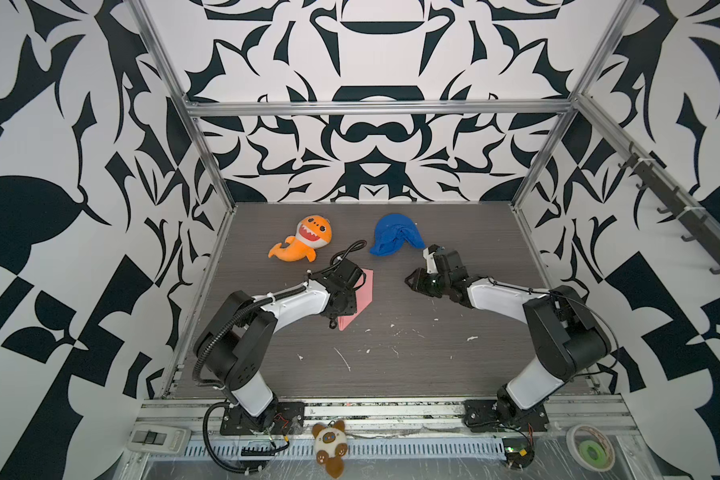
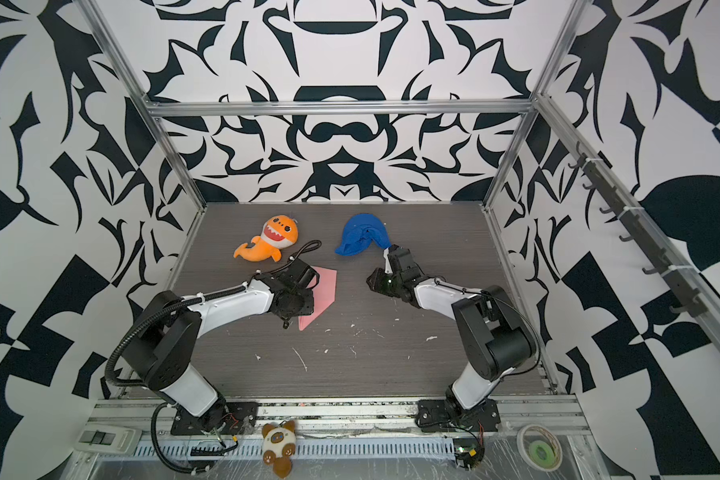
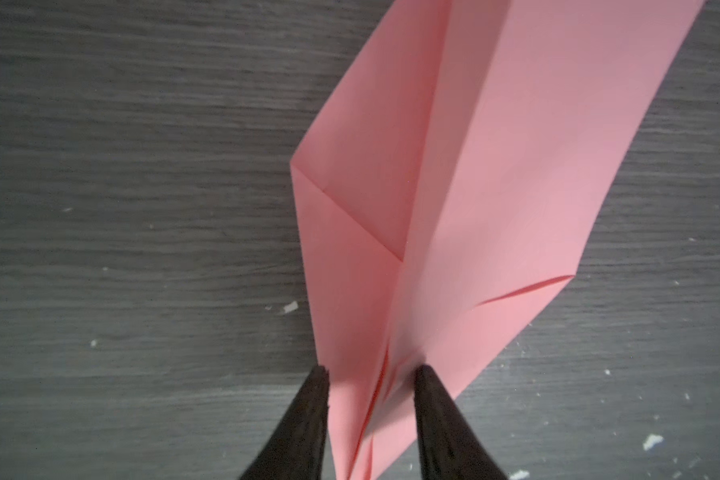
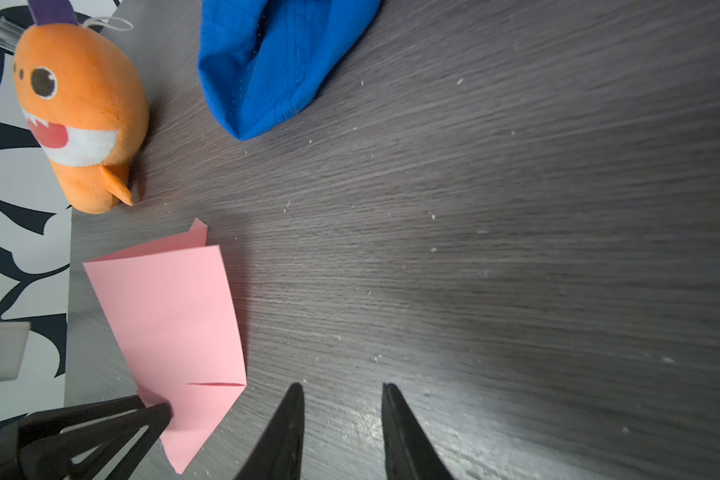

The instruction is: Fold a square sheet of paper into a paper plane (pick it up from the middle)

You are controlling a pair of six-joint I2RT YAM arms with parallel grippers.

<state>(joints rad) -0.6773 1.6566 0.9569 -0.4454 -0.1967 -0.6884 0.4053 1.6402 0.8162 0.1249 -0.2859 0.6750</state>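
Pink paper [image 3: 474,187]: pointed end between parted left jaws; right jaws parted, empty, just beside.

The left arm [image 1: 292,301] reaches forward and inward with its wrist bent steeply down, so the left gripper [image 3: 373,369] points downward, its 2 fingers [image 3: 308,415] set apart. The right arm [image 1: 495,295] stretches low and inward. The right gripper [image 4: 341,384] aims toward the left one, its 2 fingers likewise parted.
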